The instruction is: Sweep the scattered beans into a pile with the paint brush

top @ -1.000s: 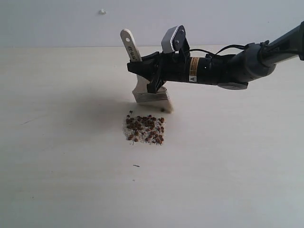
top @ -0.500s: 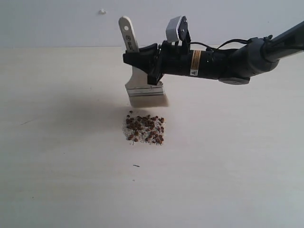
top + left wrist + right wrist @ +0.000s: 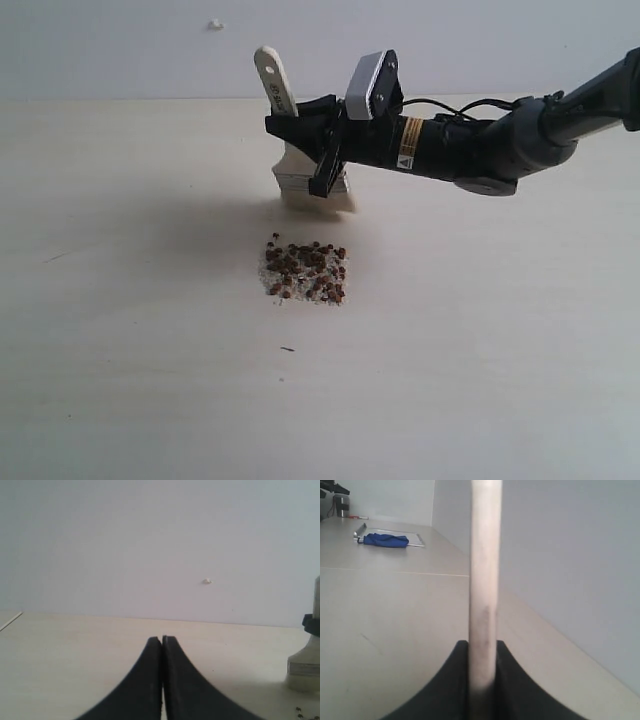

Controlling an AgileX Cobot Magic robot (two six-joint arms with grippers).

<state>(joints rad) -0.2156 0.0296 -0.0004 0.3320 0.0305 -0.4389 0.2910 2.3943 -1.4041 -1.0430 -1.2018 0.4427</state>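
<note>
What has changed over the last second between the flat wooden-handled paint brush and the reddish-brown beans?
The right gripper, shut on the flat paint brush with pale wooden handle, lifted its off-white bristles from the table behind the pile of reddish-brown beans. The grip held; the pile kept its place and shape.

right arm label [image 3: 407, 145]: warning triangle, text illegible | paint brush [image 3: 292, 180] print: illegible

Robot lab or test bench, by look. Wide pale wood-grain table [image 3: 120, 350], plain pale wall [image 3: 100, 50] behind right claw [image 3: 325, 170], small white speck [image 3: 215, 24] on wall. Well beyond claw, across table: blue cloth [image 3: 385, 540] on flat sheet [image 3: 417, 541], dark cup [image 3: 341, 505].
</note>
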